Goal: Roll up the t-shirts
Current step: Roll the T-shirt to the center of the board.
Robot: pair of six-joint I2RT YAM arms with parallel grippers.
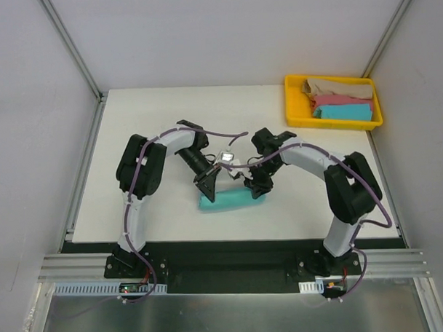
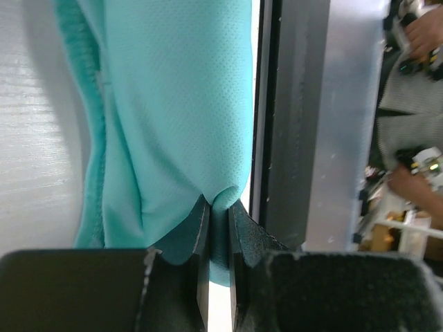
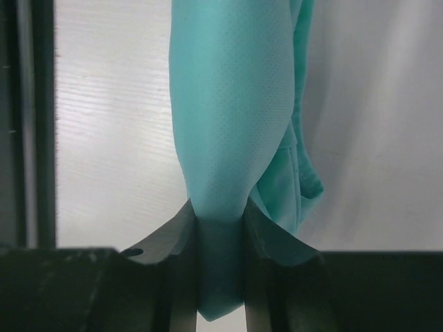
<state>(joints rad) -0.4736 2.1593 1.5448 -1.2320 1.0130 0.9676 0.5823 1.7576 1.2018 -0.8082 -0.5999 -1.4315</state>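
Note:
A sea-green t-shirt (image 1: 226, 201) lies rolled into a short log near the front middle of the white table. My left gripper (image 1: 210, 185) is shut on a pinch of its fabric at the roll's left part; the cloth (image 2: 187, 111) fills the left wrist view, squeezed between the fingers (image 2: 201, 228). At the roll's right end my right gripper (image 1: 254, 187) is shut on a thicker fold of the same tee (image 3: 232, 124), which bulges out between its fingers (image 3: 187, 228). Beige (image 1: 339, 87), pink (image 1: 338, 100) and bright blue (image 1: 343, 112) t-shirts lie rolled in the tray.
A yellow plastic tray (image 1: 292, 105) stands at the table's back right corner. The table's front edge and a black and metal rail (image 2: 325, 138) run close by the roll. Grey walls close in the table on three sides.

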